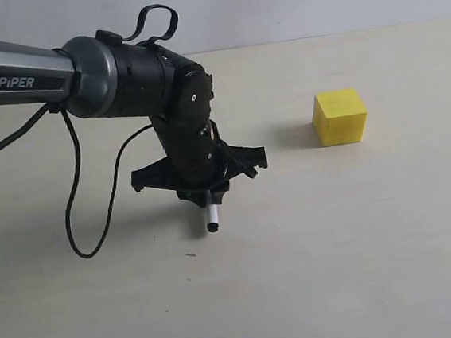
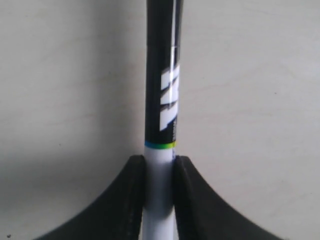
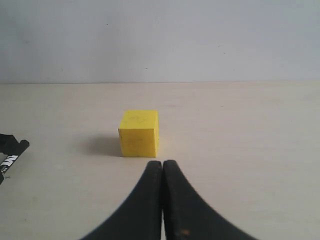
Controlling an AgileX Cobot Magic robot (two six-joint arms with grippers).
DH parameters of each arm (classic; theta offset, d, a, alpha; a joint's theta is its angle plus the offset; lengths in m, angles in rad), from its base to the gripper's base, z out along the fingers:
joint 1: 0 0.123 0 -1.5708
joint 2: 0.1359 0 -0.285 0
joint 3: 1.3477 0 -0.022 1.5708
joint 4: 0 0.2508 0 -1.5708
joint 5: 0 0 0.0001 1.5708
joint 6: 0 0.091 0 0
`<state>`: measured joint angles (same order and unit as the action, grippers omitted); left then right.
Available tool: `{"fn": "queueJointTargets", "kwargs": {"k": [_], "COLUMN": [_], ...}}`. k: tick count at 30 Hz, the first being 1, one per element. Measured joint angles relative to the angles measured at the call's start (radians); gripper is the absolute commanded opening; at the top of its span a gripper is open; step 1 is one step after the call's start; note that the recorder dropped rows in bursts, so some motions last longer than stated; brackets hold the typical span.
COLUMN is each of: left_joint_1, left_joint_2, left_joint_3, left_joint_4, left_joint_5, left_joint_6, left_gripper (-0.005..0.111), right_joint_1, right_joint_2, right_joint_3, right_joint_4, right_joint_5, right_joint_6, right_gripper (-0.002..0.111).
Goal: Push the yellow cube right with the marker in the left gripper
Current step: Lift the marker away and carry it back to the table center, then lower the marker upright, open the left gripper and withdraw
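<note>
The left gripper (image 1: 206,195) sits a bit left of centre in the exterior view. It points down at the table (image 1: 339,270) with its jaws clamped tight on the marker (image 1: 212,217). Only a short stub of the marker shows below the jaws there, ending in a dark tip. The tip is right down near the table, but I honestly can't tell if it touches.

In the left wrist view the two black fingers (image 2: 125,200) pinch the white barrel from both sides. The black part with white lettering runs on past them, and there's a thin coloured ring where black meets white.

The yellow cube (image 1: 339,116) is in the upper right of the exterior view, sitting flat on the table, well apart from the marker and off to its right. Loose black cables (image 1: 73,200) hang off the arm on the left side.

The right gripper (image 3: 162,167) only shows in its own wrist view. Its jaws are pressed together with nothing in them, and the cube is well beyond the tips, not touching.
</note>
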<state>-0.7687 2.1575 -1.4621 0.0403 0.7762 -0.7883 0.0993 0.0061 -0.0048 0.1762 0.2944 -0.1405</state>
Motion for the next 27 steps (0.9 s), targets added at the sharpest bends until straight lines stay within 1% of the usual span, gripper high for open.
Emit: {"fn": "queueJointTargets", "kwargs": {"k": [3,7,15,19,20,21,22,24,25,27], "left_joint_1": [0.0,0.0,0.0,0.005,0.007,0.009,0.009,0.006,0.002,-0.012], "left_joint_2": [0.0,0.0,0.0,-0.025,-0.042,-0.059,-0.083,-0.139,-0.169,-0.228], "left_joint_3": [0.0,0.0,0.0,0.0,0.0,0.0,0.0,0.0,0.0,0.007], "left_joint_4": [0.0,0.0,0.0,0.0,0.0,0.0,0.0,0.0,0.0,0.002], "left_joint_5": [0.0,0.0,0.0,0.002,0.002,0.002,0.002,0.002,0.004,0.0], "left_joint_6": [-0.012,-0.031,-0.03,0.024,0.044,0.068,0.104,0.182,0.222,0.297], "left_gripper": [0.031,0.04,0.041,0.041,0.039,0.033,0.026,0.005,0.0,0.0], "right_joint_1": [0.0,0.0,0.0,0.0,0.0,0.0,0.0,0.0,0.0,0.0], "right_joint_2": [0.0,0.0,0.0,0.0,0.0,0.0,0.0,0.0,0.0,0.0], "right_joint_3": [0.0,0.0,0.0,0.0,0.0,0.0,0.0,0.0,0.0,0.0], "right_joint_4": [0.0,0.0,0.0,0.0,0.0,0.0,0.0,0.0,0.0,0.0], "right_joint_5": [0.0,0.0,0.0,0.0,0.0,0.0,0.0,0.0,0.0,0.0], "right_joint_6": [0.0,0.0,0.0,0.0,0.0,0.0,0.0,0.0,0.0,0.0], "right_gripper": [0.0,0.0,0.0,0.0,0.0,0.0,0.0,0.0,0.0,0.0]}}
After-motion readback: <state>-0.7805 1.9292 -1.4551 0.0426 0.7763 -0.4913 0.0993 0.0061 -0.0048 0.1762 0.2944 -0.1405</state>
